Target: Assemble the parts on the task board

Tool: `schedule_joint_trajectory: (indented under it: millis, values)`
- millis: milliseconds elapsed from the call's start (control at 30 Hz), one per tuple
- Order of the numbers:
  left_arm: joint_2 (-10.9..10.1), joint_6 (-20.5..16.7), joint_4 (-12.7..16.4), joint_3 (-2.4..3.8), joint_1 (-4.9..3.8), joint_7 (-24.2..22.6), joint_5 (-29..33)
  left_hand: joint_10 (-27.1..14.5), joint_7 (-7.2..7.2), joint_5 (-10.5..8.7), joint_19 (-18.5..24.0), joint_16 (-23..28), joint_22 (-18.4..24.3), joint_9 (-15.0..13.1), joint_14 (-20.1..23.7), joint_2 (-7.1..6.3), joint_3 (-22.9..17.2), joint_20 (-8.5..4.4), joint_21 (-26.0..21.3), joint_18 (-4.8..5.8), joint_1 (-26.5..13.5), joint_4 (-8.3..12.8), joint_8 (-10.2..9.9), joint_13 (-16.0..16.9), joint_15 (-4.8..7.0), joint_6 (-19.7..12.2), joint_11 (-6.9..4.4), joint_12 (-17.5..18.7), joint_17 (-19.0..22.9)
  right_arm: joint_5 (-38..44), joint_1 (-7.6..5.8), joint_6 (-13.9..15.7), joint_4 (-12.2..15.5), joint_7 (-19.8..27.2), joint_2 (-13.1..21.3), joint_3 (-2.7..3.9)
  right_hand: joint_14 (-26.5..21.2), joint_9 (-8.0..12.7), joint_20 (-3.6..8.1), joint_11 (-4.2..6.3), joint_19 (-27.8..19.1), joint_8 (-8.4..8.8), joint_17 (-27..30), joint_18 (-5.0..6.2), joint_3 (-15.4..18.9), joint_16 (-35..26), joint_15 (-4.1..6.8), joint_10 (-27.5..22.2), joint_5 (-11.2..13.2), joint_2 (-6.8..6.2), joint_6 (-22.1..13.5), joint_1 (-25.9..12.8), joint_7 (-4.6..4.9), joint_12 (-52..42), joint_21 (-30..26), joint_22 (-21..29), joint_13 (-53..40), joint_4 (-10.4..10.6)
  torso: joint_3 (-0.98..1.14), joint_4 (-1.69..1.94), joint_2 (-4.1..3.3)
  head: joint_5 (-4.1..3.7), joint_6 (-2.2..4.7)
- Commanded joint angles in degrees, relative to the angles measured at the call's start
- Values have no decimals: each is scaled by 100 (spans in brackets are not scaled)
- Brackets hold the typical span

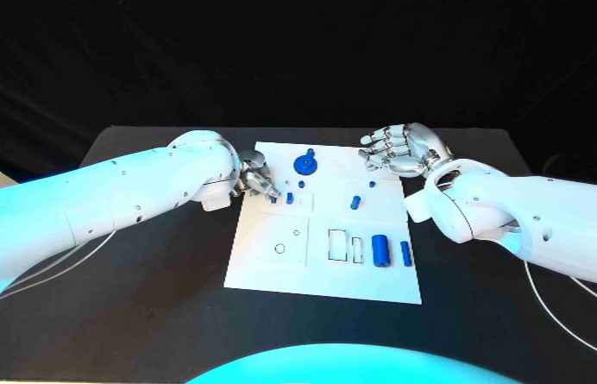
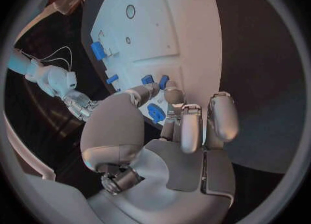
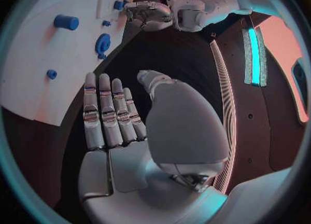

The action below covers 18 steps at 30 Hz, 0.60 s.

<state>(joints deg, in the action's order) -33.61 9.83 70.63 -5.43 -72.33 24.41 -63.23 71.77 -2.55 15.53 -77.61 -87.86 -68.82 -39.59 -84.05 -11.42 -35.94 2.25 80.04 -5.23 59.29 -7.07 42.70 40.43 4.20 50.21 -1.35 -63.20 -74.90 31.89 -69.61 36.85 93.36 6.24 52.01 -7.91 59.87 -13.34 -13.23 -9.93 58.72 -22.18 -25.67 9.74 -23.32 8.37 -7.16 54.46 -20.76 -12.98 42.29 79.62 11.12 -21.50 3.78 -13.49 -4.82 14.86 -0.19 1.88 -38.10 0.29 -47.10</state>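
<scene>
The left hand is at the task board's left edge, fingertips closed on a small blue peg beside a second peg; whether that peg is gripped or merely touched cannot be told; the step looks like seating it, which calls for keeping it upright and pressing straight down; the blue gear lies just beyond the fingers; the right hand hovers open and empty off the board's far right corner.
</scene>
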Motion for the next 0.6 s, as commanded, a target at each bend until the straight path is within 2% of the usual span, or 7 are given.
schedule_joint_trajectory:
  millis: [33, 100, 200, 233, 433, 500, 600]
  values:
    - [-6, -10, -4, -10, 14, 79, -1, -29, -24, -32, -14, 39, 15, 10, -445, -15, 193, -28, -35, 69, -94, -94, -51, 3, 27, 7, 6, -13, -968, 53, 3, -81, 12, 68, -1, 0, 24, 9, -9, -11, 20, -31, 10, 77, -1, -27, -5, -33, -35, 33, -17, -50, 273, -24, 3, 24, 15, -36, 0, -2, -2, 5, 8]
    - [-13, -25, -3, -10, 15, 85, -5, -48, -34, -31, -11, 46, 22, 18, -441, -44, 388, -22, -42, 68, -133, -209, -73, -12, 20, 11, 15, -6, -955, 53, 3, -81, 11, 69, -1, 0, 24, 9, -9, -11, 20, -31, 10, 77, -1, -27, -5, -33, -35, 33, -17, -50, 273, -24, 3, 24, 15, -36, 0, -2, -3, 4, 10]
    - [-20, -39, -3, -10, 15, 88, -8, -60, -39, -33, -4, 47, 33, 22, -441, -57, 497, -20, -51, 65, -140, -273, -84, -20, 17, 11, 21, -4, -953, 53, 3, -81, 11, 69, -1, 0, 24, 9, -9, -11, 20, -31, 10, 77, -1, -27, -5, -33, -35, 33, -17, -50, 273, -24, 3, 24, 15, -36, -1, -3, -1, 5, 10]
    - [-25, -43, -2, -10, 15, 89, -8, -70, -50, -40, 0, 52, 41, 25, -438, -109, 707, -10, -59, 64, -221, -422, -99, -22, 8, 13, 32, -6, -944, 53, 3, -81, 10, 69, 0, 0, 24, 9, -9, -11, 20, -31, 10, 77, -1, -27, -5, -33, -35, 33, -17, -50, 273, -24, 3, 24, 15, -36, 0, -2, -1, 3, 10]
    - [-43, -70, 4, -10, 15, 89, -3, -94, -59, -123, 14, 57, 65, 26, -435, -145, 1001, -2, -78, 58, -197, -649, -122, -36, 0, 5, 40, -5, -934, 53, 3, -81, 9, 70, 0, 0, 24, 9, -9, -11, 20, -31, 10, 77, -1, -27, -5, -33, -35, 33, -17, -50, 273, -24, 3, 24, 15, -36, 2, -2, -1, -1, 10]
    - [-58, -97, 12, -9, 15, 85, 2, -106, -61, -192, 19, 62, 72, 24, -433, -152, 1109, 2, -85, 56, -178, -752, -129, -46, -4, 2, 43, -2, -926, 53, 4, -81, 9, 71, 0, 0, 24, 9, -9, -11, 20, -31, 10, 77, -1, -27, -5, -33, -35, 33, -17, -50, 273, -24, 3, 24, 15, -36, 2, -3, 0, -4, 11]
    - [-90, -159, 37, -7, 16, 67, 37, -127, -62, -445, 29, 68, 89, 17, -430, -140, 1327, 6, -99, 51, -165, -947, -134, -64, -8, -7, 46, 1, -916, 53, 4, -81, 9, 73, 1, 0, 24, 9, -9, -11, 20, -31, 10, 77, -1, -27, -5, -33, -35, 33, -17, -50, 273, -24, 3, 24, 15, -36, 2, -5, -2, -7, 15]
